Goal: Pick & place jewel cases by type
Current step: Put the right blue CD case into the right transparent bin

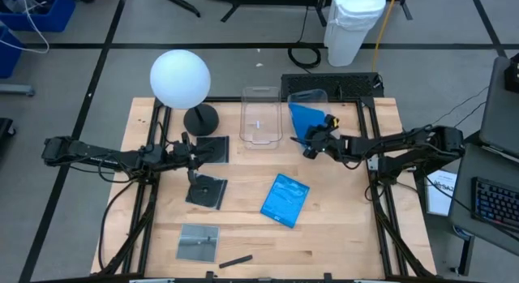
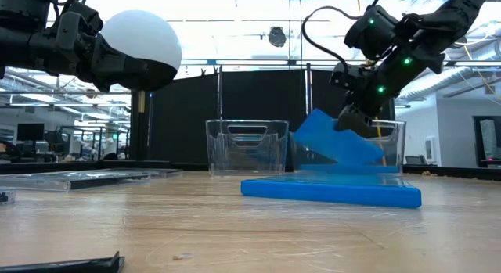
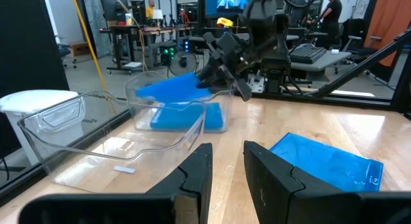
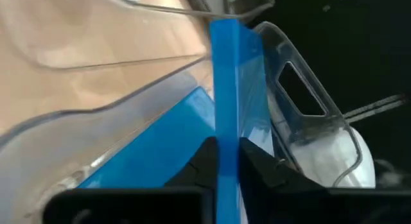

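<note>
Blue case over the right-hand tub — release step

Blue case (image 4: 226, 83), held on edge between the fingers of the right gripper (image 1: 310, 143), which is closed on its upper edge. It hangs tilted over the right tub (image 1: 308, 99), above a blue case (image 3: 186, 115) already lying inside. A third blue case (image 1: 285, 199) lies flat on the table (image 1: 340, 234), near the middle.

Dark cases: one (image 1: 207, 191) under the left gripper (image 1: 193, 174), one (image 1: 212, 148) just behind it by the lamp base, one grey case (image 1: 199, 242) near the front edge. The left tub (image 1: 260, 117) appears to hold no case.

Left gripper — fingers part-way apart, holding nothing, hovering above the dark case.

Handling note, as a judgement: lower the held case until it leans flat toward the one beneath, keep it clear of the tub wall, then open — letting go while it is steeply tilted risks it propping on the rim or tipping out.
</note>
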Controlling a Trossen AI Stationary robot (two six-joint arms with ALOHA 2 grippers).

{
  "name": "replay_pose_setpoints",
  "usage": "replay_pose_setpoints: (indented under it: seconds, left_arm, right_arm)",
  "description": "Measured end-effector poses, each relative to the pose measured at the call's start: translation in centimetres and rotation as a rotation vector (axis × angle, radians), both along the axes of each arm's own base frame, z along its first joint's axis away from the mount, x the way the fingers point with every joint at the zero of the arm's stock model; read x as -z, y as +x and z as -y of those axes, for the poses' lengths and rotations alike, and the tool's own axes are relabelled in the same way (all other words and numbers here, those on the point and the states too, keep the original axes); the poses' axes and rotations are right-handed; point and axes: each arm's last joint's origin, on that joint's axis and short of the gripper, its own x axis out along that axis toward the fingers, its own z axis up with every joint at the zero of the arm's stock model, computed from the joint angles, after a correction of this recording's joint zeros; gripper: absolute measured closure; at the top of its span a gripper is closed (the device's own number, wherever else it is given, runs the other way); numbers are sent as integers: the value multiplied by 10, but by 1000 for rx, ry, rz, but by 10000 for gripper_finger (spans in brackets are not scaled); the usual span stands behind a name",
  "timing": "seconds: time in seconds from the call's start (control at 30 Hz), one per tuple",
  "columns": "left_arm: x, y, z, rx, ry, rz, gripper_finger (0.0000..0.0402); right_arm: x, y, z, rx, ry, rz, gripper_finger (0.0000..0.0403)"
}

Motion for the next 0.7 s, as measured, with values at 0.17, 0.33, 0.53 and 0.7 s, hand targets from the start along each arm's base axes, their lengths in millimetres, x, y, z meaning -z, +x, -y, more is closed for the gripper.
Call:
replay_pose_setpoints:
  seconds: [0.17,0.33,0.53,0.7]
  left_arm:
    - [0,0,0,0,0,0,305]
    - [0,0,0,0,0,0,304]
    - [0,0,0,0,0,0,305]
    - [0,0,0,0,0,0,305]
  right_arm:
    - [-1,3,-8,-49,-3,10,380]
    - [-10,4,-22,-124,-29,37,380]
    - [-34,-3,-40,-110,-133,126,380]
    - [-61,-8,-47,1,-165,185,380]
